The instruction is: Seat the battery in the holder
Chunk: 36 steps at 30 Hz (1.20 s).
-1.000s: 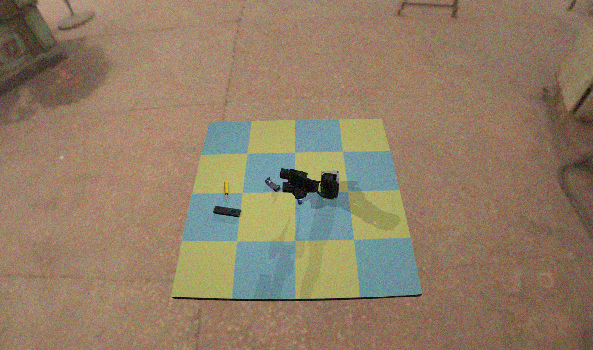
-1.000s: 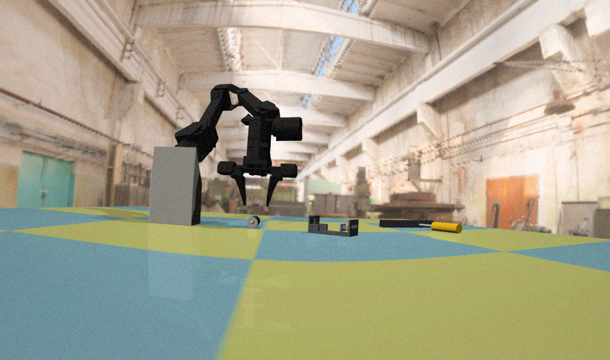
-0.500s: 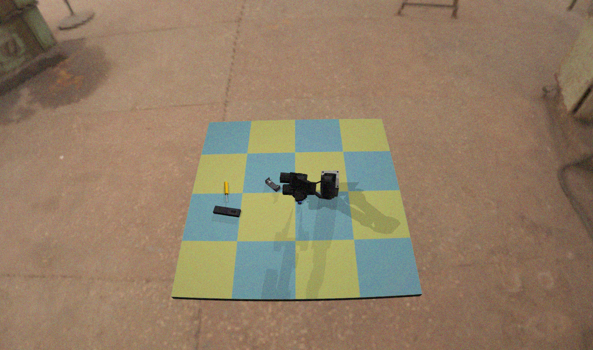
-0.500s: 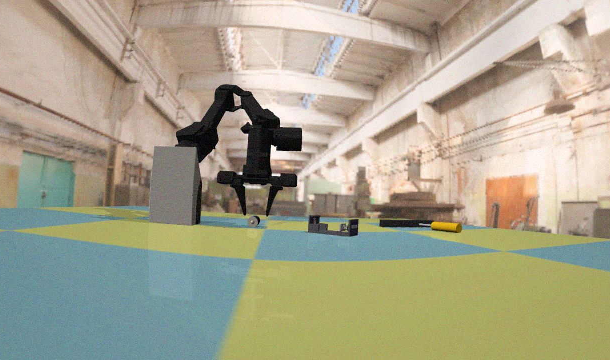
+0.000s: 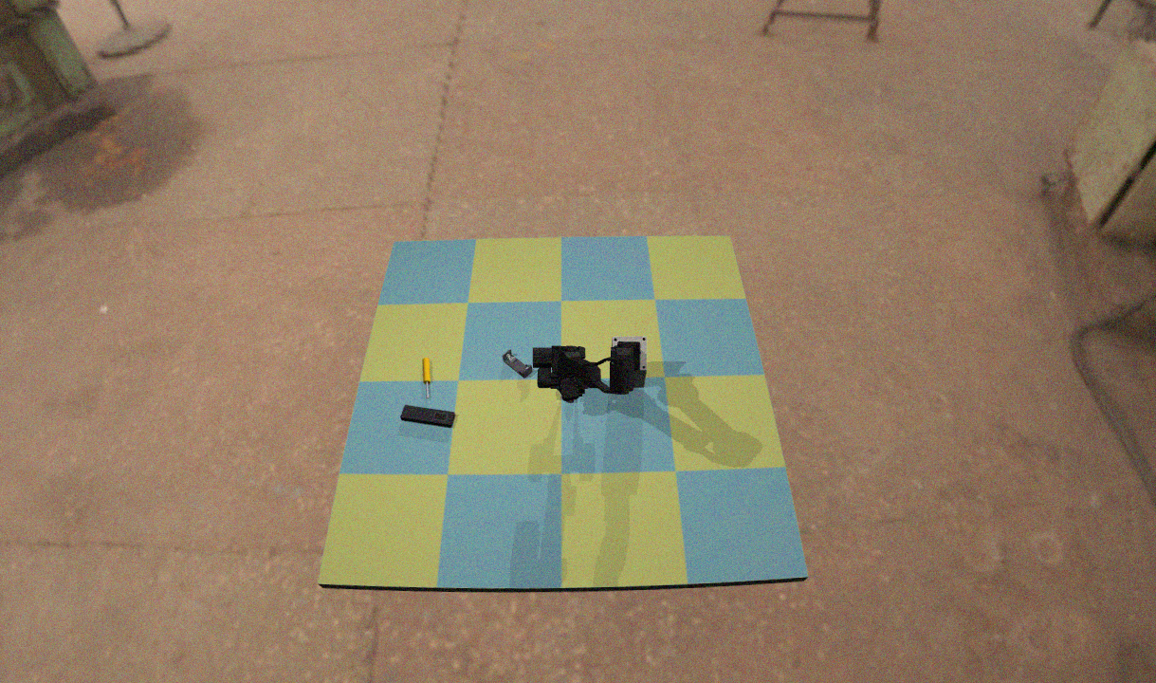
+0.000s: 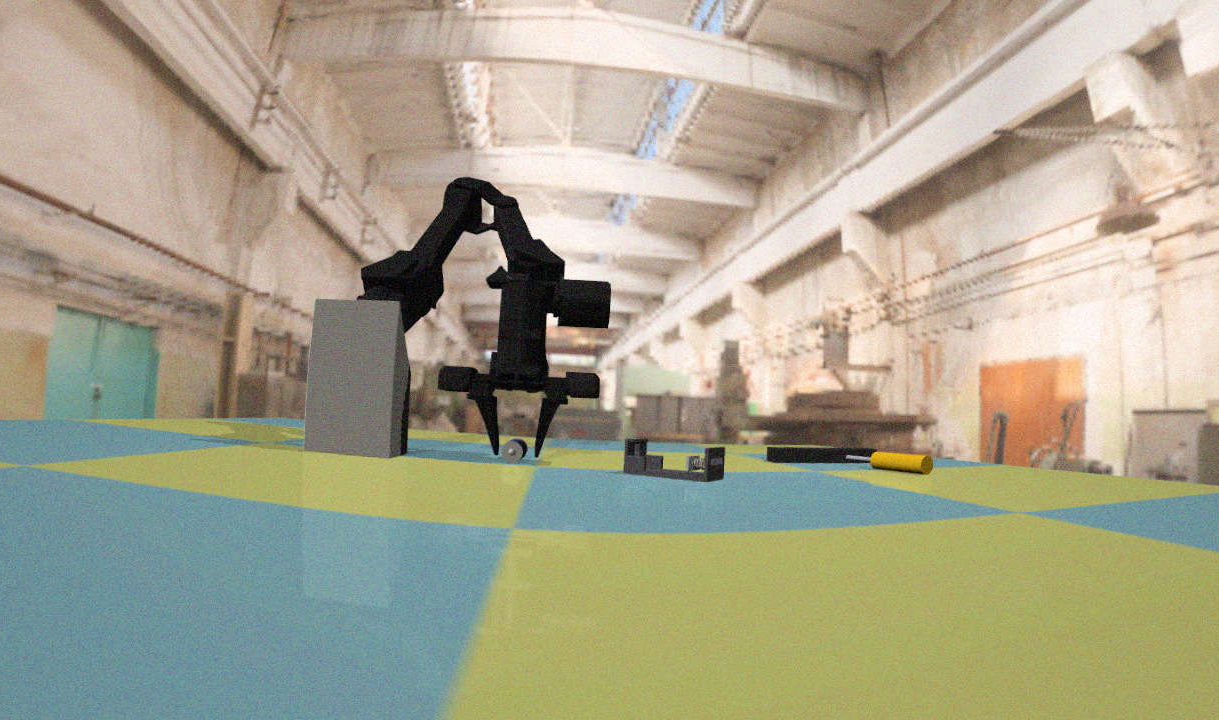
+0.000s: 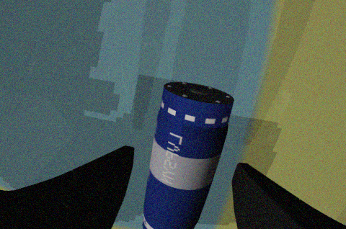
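Battery point(image 7: 189, 162) lies between the open claw's point(image 7: 179, 210) fingers.

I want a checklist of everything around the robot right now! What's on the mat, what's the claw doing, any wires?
Surface: checkered blue and yellow mat on a concrete floor.
Job's things: battery lying on its side on the mat; holder apart from it, with nothing in it.
Clutter: yellow-handled screwdriver and flat black bar, off to one side.
Grippers: gripper lowered around the battery, fingers either side with gaps showing, not gripping yet.
Cables: none visible along the arm.
Surroundings: grey base block; factory hall.
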{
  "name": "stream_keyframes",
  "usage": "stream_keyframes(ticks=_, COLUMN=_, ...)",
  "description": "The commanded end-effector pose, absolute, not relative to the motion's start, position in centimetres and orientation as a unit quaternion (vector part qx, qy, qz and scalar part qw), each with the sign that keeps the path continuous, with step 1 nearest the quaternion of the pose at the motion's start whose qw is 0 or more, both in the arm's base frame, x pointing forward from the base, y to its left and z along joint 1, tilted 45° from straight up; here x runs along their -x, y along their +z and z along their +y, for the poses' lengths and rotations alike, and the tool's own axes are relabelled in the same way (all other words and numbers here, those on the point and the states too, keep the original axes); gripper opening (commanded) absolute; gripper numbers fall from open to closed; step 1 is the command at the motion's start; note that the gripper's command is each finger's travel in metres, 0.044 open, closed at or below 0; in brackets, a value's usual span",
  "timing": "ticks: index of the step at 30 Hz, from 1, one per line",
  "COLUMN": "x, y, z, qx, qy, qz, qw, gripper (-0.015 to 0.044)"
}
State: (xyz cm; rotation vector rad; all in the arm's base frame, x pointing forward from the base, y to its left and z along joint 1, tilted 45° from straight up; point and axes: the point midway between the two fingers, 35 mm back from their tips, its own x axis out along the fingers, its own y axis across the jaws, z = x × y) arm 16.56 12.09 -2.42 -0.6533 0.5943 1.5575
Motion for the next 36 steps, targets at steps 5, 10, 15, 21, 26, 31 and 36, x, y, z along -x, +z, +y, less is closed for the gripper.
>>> stream_keyframes(ticks=5, x=-16.4, y=-2.6, z=12.3, qx=0.279, qy=0.680, qz=0.261, qw=0.626, gripper=0.0095)
stream_keyframes(ticks=10, x=-16.4, y=-2.6, z=12.3, qx=0.279, qy=0.680, qz=0.261, qw=0.626, gripper=0.0084)
stream_keyframes(ticks=15, x=-16.9, y=-2.3, z=11.7, qx=0.268, qy=0.667, qz=0.272, qw=0.640, gripper=0.0084)
stream_keyframes(ticks=21, x=-17.0, y=-1.2, z=10.5, qx=0.274, qy=0.671, qz=0.270, qw=0.634, gripper=0.0084)
stream_keyframes(ticks=26, x=-16.8, y=0.7, z=8.9, qx=0.279, qy=0.679, qz=0.263, qw=0.626, gripper=0.0084)
stream_keyframes(ticks=31, x=-16.8, y=1.0, z=8.7, qx=0.277, qy=0.679, qz=0.265, qw=0.627, gripper=0.0084)
stream_keyframes(ticks=36, x=-18.9, y=1.1, z=8.1, qx=0.201, qy=0.642, qz=0.344, qw=0.655, gripper=0.0084)
